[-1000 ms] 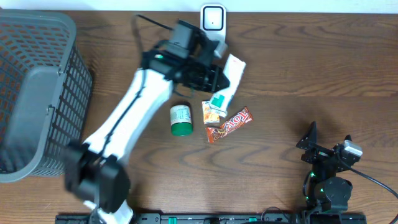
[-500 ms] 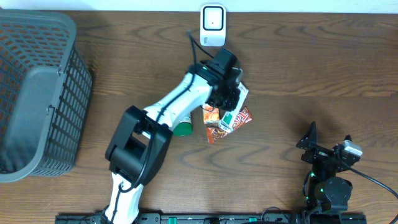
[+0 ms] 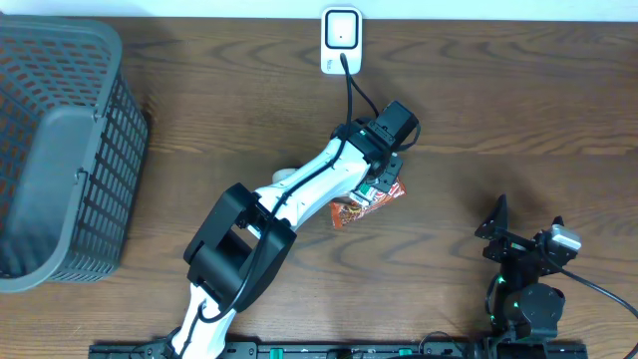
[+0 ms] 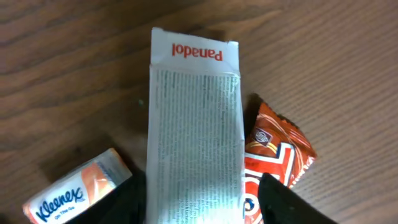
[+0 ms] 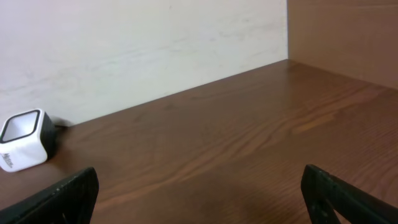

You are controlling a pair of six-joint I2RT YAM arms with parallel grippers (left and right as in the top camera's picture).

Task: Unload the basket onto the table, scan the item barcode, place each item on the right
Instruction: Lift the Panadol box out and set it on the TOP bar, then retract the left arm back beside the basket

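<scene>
A white carton (image 4: 194, 124) is seen lying on the dark wooden desk (image 4: 336, 68) in the left wrist view. The red word "Panadol" is printed across its far end and is read upside down from this camera. The rest of the white face is filled with fine grey print that is too small to be read. The carton is flanked by the two black fingers of the left end effector (image 4: 199, 202). These are parted slightly wider than the carton, with a gap left on one side, so no clamping is seen. The carton's right edge is laid over an orange-red snack wrapper (image 4: 273, 149). A round emblem can be made out on it, but its lettering is mostly hidden. Just beside the carton's other edge, an orange and white "Kleenex" tissue pack (image 4: 74, 196) is placed. A white scanner (image 3: 341, 40) stands at the desk's far edge. The right end effector (image 3: 525, 231) is spread wide with nothing between its fingers.
</scene>
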